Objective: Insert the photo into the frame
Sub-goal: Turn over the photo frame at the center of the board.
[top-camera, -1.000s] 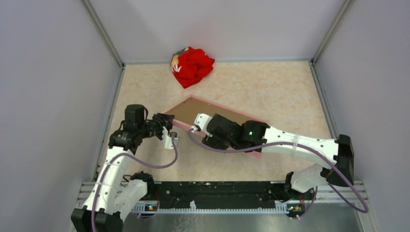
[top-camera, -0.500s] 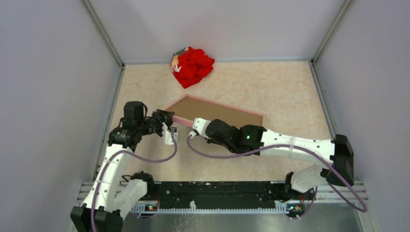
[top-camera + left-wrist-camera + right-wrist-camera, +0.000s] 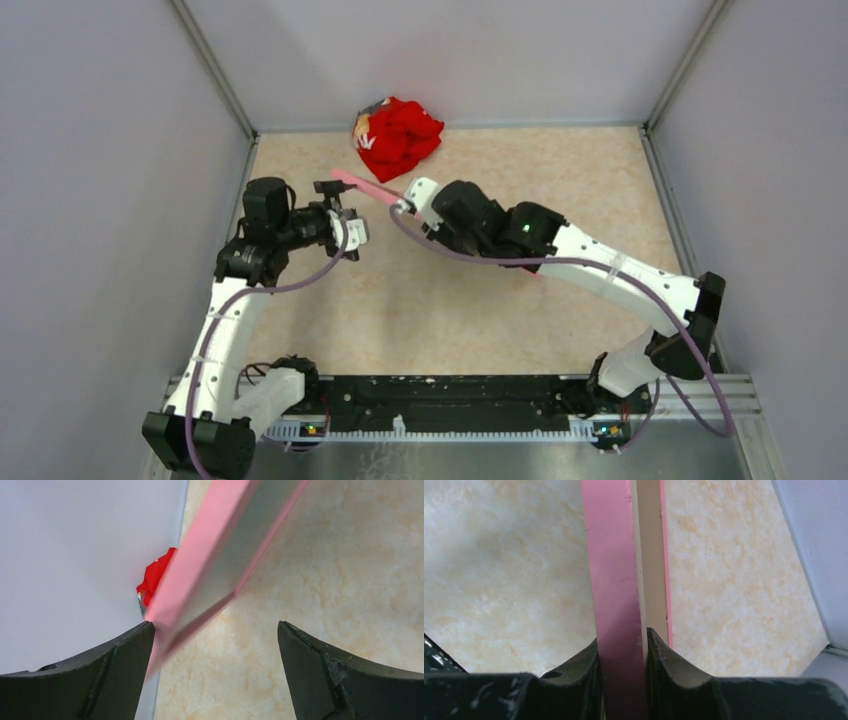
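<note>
The frame (image 3: 365, 188) is off the table and tilted up, so only its thin pink edge shows from above. My right gripper (image 3: 404, 206) is shut on that edge. In the right wrist view both fingers (image 3: 664, 660) press the pink rail of the frame (image 3: 613, 555), with light wood beside it. My left gripper (image 3: 338, 208) stands open at the frame's left corner. In the left wrist view the pink frame (image 3: 210, 555) slants past the left finger (image 3: 105, 670), and the gap to the other finger is empty. The photo is out of view.
A red cloth bundle (image 3: 396, 136) lies against the back wall, and it also peeks out behind the frame as a red cloth bundle (image 3: 155, 577) in the left wrist view. The grey side walls (image 3: 120, 200) close in the beige tabletop (image 3: 560, 180).
The frame was held at a slant above the table with its brown backing up; my right gripper has lifted and tipped it onto its edge towards the back. My left gripper has opened wide and let go of the corner.
</note>
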You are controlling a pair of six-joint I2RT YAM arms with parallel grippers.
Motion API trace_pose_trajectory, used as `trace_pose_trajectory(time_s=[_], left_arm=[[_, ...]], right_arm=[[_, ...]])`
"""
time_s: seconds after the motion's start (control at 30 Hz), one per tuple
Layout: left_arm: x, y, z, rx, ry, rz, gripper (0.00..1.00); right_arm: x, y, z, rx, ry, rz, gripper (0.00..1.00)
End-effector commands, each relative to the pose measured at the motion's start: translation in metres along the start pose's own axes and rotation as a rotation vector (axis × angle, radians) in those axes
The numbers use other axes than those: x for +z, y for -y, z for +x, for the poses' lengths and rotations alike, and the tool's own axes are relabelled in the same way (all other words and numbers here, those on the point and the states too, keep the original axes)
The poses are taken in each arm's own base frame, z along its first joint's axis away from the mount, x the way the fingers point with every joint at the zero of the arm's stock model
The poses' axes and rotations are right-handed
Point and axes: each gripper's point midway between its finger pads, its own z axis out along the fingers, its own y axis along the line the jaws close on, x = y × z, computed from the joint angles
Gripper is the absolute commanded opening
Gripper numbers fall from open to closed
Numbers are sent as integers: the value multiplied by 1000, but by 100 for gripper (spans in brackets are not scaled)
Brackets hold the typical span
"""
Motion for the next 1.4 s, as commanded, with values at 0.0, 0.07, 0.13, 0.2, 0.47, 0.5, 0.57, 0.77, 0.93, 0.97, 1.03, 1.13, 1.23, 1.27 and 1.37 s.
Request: trace_pose_trajectory(time_s=[0.0,0.07,0.13,0.2,0.47,0.5,0.57,0.77,0.93,0.97,1.03,1.13,1.23,1.27,1.37], left_arm=[[-2,-13,-13,-209,31,-8,99],[-1,-17,-12,-273,32,-5,99],[2,-18,-10,-349,28,9,99],[7,-19,-5,-435,14,27,99],[30,-4,55,-755,-196,27,99],[31,0,65,-783,-228,24,99],[33,8,79,-818,-277,28,99],[36,28,92,-869,-289,52,99],[37,36,89,-871,-255,50,99],[37,38,89,-872,-252,53,99],[37,41,90,-880,-253,55,99],[35,45,92,-896,-253,55,99],[34,50,93,-920,-259,63,99],[34,51,94,-929,-263,65,99],[34,54,103,-964,-289,59,99]], right_arm=[[-33,56,-69,431,240,-16,0],[-35,75,-71,557,255,-51,0],[-32,94,-65,719,252,-93,0],[-26,108,-52,861,246,-157,0],[-2,143,9,1225,266,-285,0],[-2,148,14,1250,273,-286,0],[-3,156,19,1285,279,-282,0],[-10,176,15,1333,285,-251,0],[-18,200,6,1368,294,-208,0],[-19,203,3,1371,295,-206,0],[-20,207,-1,1383,289,-205,0],[-20,208,-3,1398,287,-213,0],[-18,198,4,1405,268,-229,0],[-17,193,8,1410,258,-234,0],[-17,175,25,1426,241,-251,0]])
